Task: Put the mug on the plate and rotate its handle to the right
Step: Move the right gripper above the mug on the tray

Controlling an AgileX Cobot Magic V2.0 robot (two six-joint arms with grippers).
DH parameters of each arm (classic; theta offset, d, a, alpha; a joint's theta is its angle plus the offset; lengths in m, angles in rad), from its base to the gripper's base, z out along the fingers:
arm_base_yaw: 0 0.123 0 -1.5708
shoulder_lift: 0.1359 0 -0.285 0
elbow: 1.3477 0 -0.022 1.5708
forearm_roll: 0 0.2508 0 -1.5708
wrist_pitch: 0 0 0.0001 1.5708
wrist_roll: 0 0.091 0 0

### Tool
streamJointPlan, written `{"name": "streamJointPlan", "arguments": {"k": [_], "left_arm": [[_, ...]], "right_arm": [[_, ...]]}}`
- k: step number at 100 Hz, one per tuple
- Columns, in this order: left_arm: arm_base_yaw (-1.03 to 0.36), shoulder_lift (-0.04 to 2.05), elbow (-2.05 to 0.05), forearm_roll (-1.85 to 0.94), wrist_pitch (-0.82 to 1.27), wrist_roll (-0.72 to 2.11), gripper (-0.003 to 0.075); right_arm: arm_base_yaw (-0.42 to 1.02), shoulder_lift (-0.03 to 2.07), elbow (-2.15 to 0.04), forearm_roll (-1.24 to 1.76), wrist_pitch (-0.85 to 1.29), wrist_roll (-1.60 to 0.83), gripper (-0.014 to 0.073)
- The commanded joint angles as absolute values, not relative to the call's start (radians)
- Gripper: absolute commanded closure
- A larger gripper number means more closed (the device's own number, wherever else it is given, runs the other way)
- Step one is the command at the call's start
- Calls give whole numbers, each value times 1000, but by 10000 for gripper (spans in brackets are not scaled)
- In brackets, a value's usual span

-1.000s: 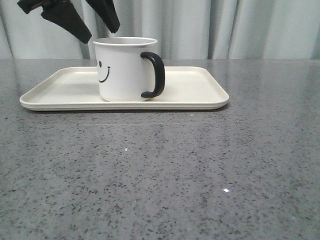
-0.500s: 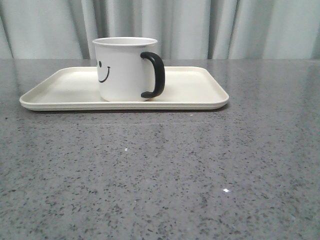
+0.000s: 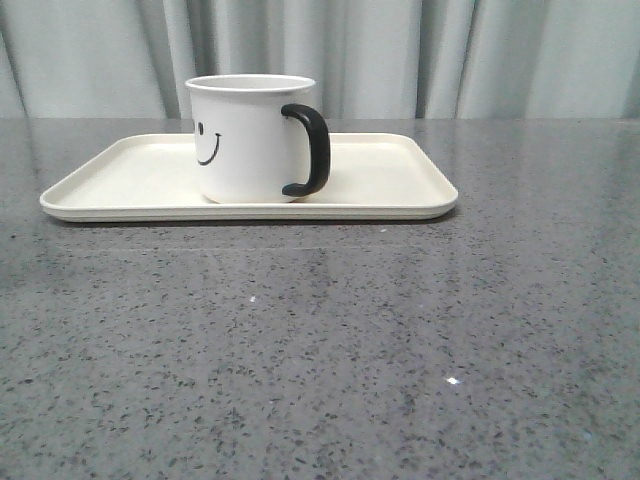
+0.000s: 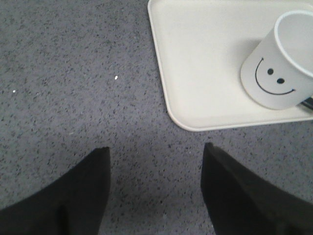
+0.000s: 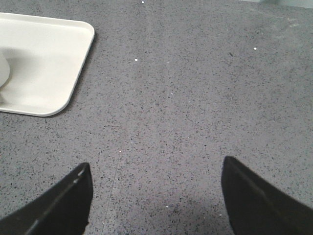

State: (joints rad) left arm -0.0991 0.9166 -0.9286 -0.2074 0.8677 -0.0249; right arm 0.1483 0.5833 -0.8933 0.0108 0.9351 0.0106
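The white mug (image 3: 250, 138) stands upright on the cream rectangular tray (image 3: 120, 170), a little left of the tray's middle in the front view. Its black loop handle (image 3: 312, 150) points to the right, and the black smiley face (image 3: 207, 145) sits on the mug's left-facing side. The tray lies flat on the grey speckled tabletop (image 3: 330, 340), in front of pale pleated curtains (image 3: 480, 55). Neither arm appears in the front view.

In the left wrist view, the left gripper (image 4: 155, 188) hangs over bare tabletop, just beside one rounded corner of the tray. Its two black fingers (image 4: 73, 196) are spread wide apart, with nothing between them and nothing touching them. The mug shows at the edge of that view, smiley face towards the camera, resting on the tray and clear of the fingers.

In the right wrist view, the right gripper (image 5: 155, 196) is also over bare tabletop, with its black fingers (image 5: 259, 200) spread wide and holding nothing. The opposite end of the tray (image 5: 44, 63) lies near it but apart from the fingertips, and only a sliver of the mug (image 5: 3, 71) shows at the frame's edge.
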Motion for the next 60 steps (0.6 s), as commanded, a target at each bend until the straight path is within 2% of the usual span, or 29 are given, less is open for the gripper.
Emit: {"name": "streamJointPlan", "arguments": {"k": [1,23,42,60], "left_arm": [[-95,844,-893,-208,795,-22,313],[-95,718,-785,-203,778,-22,313],[-95,709,-767,-199,780,-22,313],[-95,709,-767,-199,778,-22,313]], "right_arm": [[142,593,-926,6,877,8,43],[142,593,-926,6,876,8,43],[142,593,-926,18,847,8,43],[146,617,-927,169,773,-31,43]]}}
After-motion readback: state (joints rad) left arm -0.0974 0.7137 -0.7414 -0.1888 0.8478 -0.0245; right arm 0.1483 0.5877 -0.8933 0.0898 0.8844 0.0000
